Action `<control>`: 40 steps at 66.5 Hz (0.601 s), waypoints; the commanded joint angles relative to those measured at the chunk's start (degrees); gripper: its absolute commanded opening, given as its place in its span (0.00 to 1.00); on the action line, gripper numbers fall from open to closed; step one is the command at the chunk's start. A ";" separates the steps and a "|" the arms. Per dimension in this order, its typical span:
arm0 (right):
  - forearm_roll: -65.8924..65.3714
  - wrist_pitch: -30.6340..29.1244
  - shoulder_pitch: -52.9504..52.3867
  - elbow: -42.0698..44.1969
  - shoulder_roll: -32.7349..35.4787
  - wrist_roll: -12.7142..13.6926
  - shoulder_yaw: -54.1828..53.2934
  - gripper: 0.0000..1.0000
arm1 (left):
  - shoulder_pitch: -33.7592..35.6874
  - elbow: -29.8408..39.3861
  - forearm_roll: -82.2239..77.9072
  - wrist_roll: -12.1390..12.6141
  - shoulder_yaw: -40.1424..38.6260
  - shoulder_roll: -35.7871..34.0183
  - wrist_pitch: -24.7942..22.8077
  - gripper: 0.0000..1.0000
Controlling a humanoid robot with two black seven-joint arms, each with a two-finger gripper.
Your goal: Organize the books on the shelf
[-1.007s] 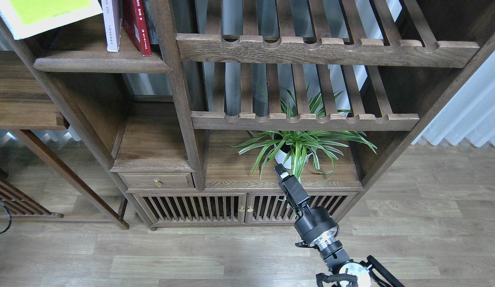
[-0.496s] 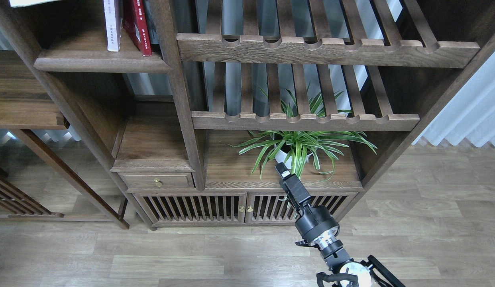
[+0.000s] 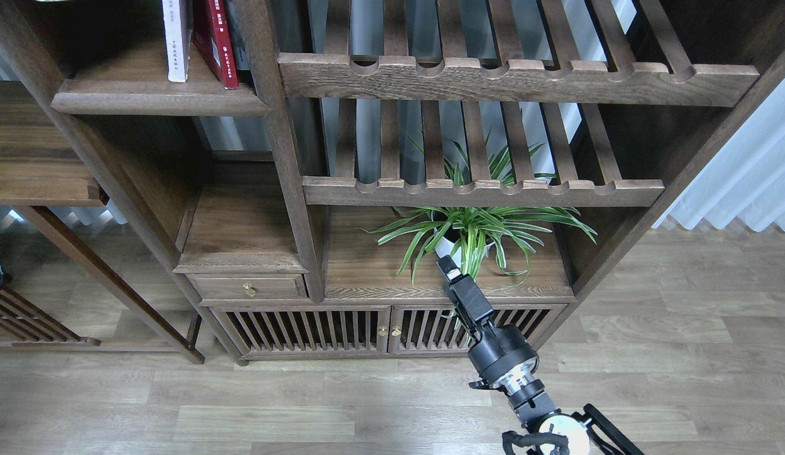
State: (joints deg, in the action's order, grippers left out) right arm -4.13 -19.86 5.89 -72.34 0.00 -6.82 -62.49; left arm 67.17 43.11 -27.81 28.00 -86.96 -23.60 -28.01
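Two thin upright paperbacks, one pale lavender-white [image 3: 177,39] and one red [image 3: 215,43], stood on the flat dark-brown wooden shelf board [image 3: 158,98] at upper left, long axes vertical. The black right gripper [image 3: 448,266] lay well apart, low and rightward; its jaw opening could not be told. No left gripper showed, but a third, grey-blue book stood just right of the red one.

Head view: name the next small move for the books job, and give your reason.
Probably tilt the head up before anything else. Only the lower ends of the white book and the red book show, standing on the shelf at the top edge. No left gripper is in view, and the right gripper hangs low by the plant, far from them.
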 commanded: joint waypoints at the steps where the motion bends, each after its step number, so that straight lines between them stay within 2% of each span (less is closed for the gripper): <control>1: 0.00 0.00 0.00 0.01 0.00 -0.03 0.00 1.00 | -0.02 -0.65 1.09 0.00 0.04 1.80 0.01 0.05; 30: 0.00 -0.35 0.17 0.01 0.00 -0.03 -0.26 1.00 | 0.24 -4.61 5.14 0.00 0.74 6.63 0.01 0.05; 40: 0.00 -0.35 0.44 0.01 0.00 -0.03 -0.79 1.00 | 0.24 -4.70 5.58 0.00 1.09 6.37 0.01 0.05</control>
State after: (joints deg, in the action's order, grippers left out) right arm -4.13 -20.21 6.19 -72.34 0.00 -6.83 -62.99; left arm 67.39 38.52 -22.57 27.99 -86.17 -17.13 -28.00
